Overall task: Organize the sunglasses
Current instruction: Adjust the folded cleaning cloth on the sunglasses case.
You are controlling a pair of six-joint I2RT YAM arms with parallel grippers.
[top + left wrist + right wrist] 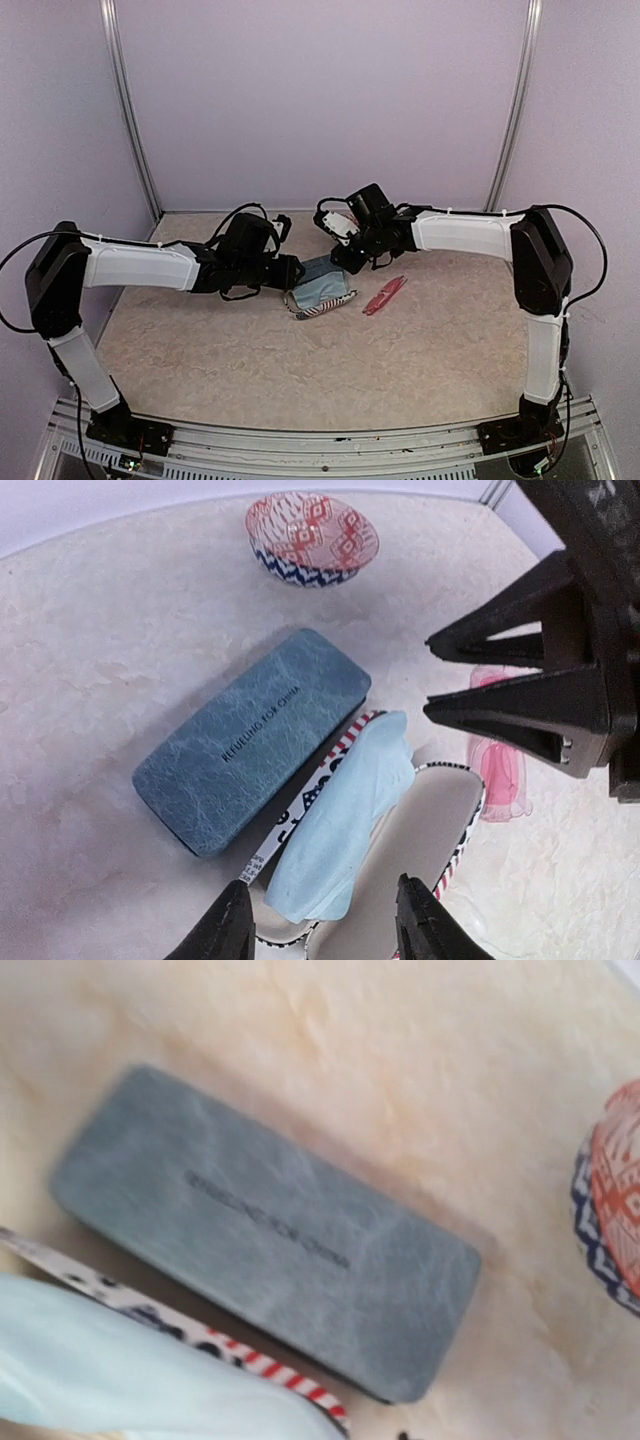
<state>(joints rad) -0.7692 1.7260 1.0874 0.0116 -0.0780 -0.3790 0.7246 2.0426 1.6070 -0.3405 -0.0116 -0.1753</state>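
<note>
We hold our left fingers (232, 930) open astride the patterned pouch (425, 825) and its pale-blue cloth (345, 820), right fingers (500, 705) parted nearby — likely to ready a holder — while the pink-red sunglasses (384, 296) lie beside it on the surface (300, 370).

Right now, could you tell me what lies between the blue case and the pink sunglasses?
A patterned pouch with a pale blue cloth on it lies between the case and the pink sunglasses, as the left wrist view shows.

The top view looks down from behind over the whole table (200, 350). Both wrist views sit close above it, sharing the case (255, 740) and bowl (312, 540).
</note>
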